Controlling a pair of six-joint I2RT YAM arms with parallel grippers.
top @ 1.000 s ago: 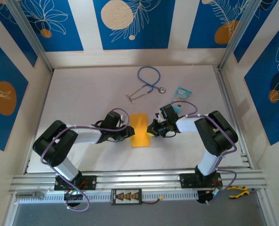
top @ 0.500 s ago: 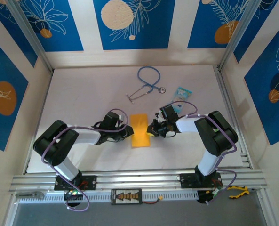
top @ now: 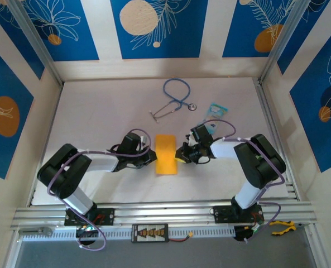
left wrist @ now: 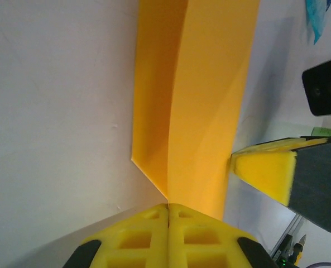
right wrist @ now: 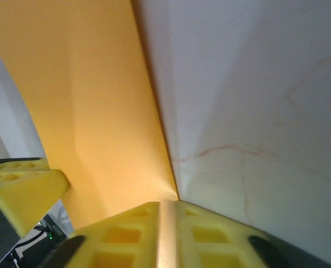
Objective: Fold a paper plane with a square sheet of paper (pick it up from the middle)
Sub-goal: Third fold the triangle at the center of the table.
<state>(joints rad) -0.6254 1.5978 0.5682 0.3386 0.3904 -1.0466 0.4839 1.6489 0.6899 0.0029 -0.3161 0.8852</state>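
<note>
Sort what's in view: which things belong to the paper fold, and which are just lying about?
In the job: orange-yellow paper sheet, left gripper, right gripper.
Lying about: blue stethoscope, light-blue packet.

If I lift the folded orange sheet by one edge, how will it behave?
Likely floppy: the folded sheet looks thin, and its upper layer curves in the left wrist view. Probably very light, so it may slide on the smooth table if nudged.

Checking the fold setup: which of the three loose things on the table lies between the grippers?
The orange-yellow paper, folded lengthwise; the stethoscope and light-blue packet sit farther back.
</note>
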